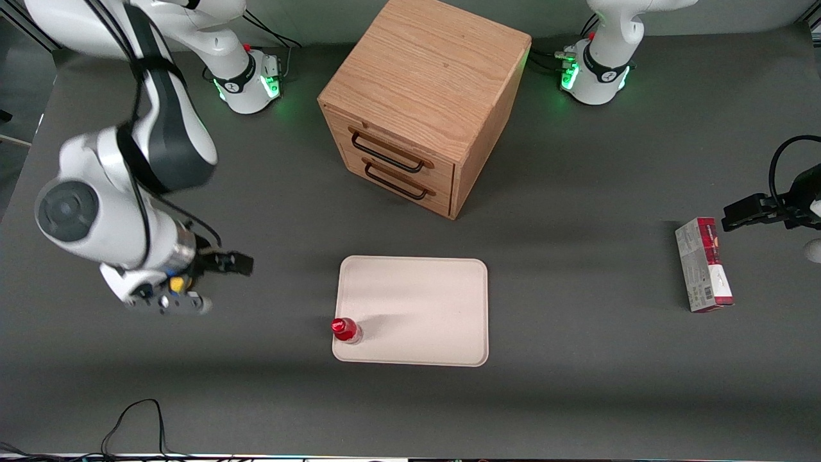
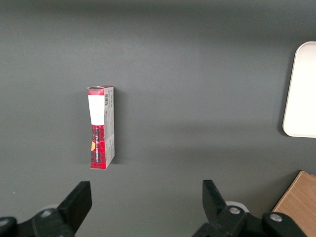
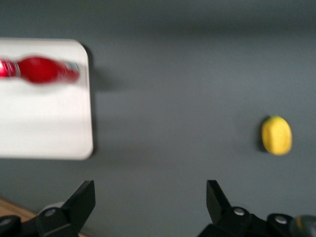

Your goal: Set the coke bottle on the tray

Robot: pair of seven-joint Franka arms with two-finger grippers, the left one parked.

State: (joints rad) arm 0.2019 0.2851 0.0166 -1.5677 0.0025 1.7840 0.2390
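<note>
The coke bottle (image 1: 345, 330), small and red with a red cap, stands upright on the cream-white tray (image 1: 417, 301). It is at the tray's corner nearest the front camera, toward the working arm's end. The right wrist view shows the bottle (image 3: 42, 70) blurred on the tray (image 3: 44, 123). My gripper (image 1: 168, 301) is open and empty above the bare table. It is well apart from the tray, toward the working arm's end. In the wrist view the gripper (image 3: 149, 192) has nothing between its fingers.
A wooden drawer cabinet (image 1: 423, 90) stands farther from the front camera than the tray. A yellow lemon (image 3: 276, 135) lies on the table near my gripper. A red-and-white carton (image 1: 703, 264) lies toward the parked arm's end and shows in the left wrist view (image 2: 101, 127).
</note>
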